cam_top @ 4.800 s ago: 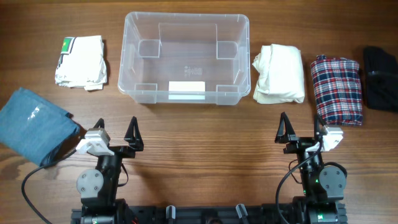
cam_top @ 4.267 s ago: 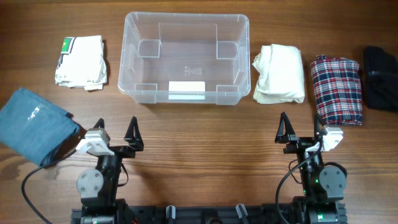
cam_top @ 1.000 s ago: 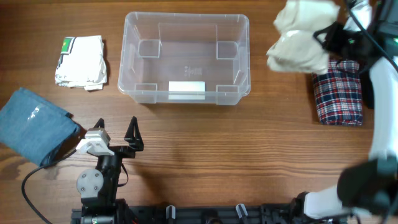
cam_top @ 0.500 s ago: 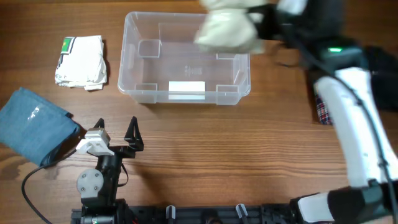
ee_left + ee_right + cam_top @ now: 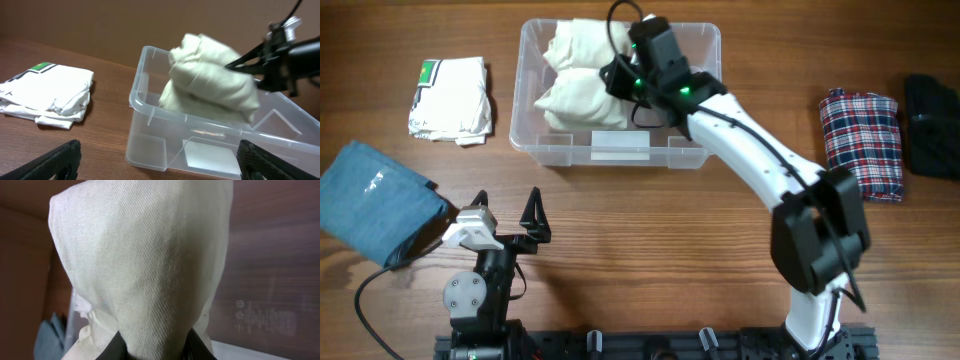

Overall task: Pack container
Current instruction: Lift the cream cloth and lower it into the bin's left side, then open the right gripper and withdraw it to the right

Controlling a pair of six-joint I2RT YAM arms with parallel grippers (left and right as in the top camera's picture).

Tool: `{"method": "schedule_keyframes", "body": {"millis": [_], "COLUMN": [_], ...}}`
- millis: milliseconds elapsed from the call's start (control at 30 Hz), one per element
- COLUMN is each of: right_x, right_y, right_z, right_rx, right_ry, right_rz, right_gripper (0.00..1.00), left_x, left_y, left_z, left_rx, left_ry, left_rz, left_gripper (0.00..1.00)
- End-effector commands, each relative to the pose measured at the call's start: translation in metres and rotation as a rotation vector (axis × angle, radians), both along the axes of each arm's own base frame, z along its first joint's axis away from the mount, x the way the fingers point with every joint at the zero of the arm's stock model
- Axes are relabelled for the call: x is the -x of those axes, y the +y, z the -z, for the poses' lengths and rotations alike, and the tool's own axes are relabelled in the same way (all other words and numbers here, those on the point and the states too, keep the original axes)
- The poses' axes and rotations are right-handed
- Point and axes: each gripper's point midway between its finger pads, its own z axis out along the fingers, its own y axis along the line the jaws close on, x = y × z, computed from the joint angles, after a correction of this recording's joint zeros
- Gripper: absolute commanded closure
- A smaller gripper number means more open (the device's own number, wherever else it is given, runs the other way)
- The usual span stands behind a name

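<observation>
1. Right tool [image 5: 157,350]: fingertips buried in the cream garment [image 5: 145,265], cut by the wrist view's bottom edge
2. Black garment [image 5: 932,112]: cropped at the overhead's right edge
3. Label [image 5: 620,144] on the container [image 5: 670,156]: print too small to read

The container [image 5: 532,142] is clear glossy plastic, the cream cloth [image 5: 578,82] matt twill.

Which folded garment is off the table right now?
The cream garment, held by the right gripper at the container; the white printed garment, blue garment, plaid garment and black garment lie on the table.
</observation>
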Motion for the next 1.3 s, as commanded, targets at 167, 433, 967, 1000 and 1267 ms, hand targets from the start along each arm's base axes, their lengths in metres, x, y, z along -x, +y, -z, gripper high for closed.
{"method": "schedule_keyframes", "body": {"millis": [167, 433, 967, 1000, 1267], "right_x": [-0.014, -0.016, -0.015, -0.016, -0.026], "right_y": [0.015, 0.016, -0.006, -0.012, -0.044], "right_z": [0.028, 0.047, 0.034, 0.033, 0.057], "right_rx": [0.0, 0.016, 0.145, 0.154, 0.23], "right_ry": [-0.017, -0.002, -0.081, -0.078, -0.021], "right_rz": [-0.014, -0.018, -0.141, -0.132, -0.056], "right_gripper": [0.96, 0.68, 0.13, 0.14, 0.78], "left_x": [0.0, 0.0, 0.0, 0.0, 0.0], "left_y": [0.0, 0.0, 0.0, 0.0, 0.0], "left_z": [0.002, 0.002, 0.002, 0.002, 0.002], "left_rx": [-0.02, -0.019, -0.02, -0.019, -0.02], "left_ry": [0.0, 0.0, 0.0, 0.0, 0.0], "left_rz": [0.004, 0.005, 0.005, 0.005, 0.005], "left_gripper": [0.0, 0.0, 0.0, 0.0, 0.0]}}
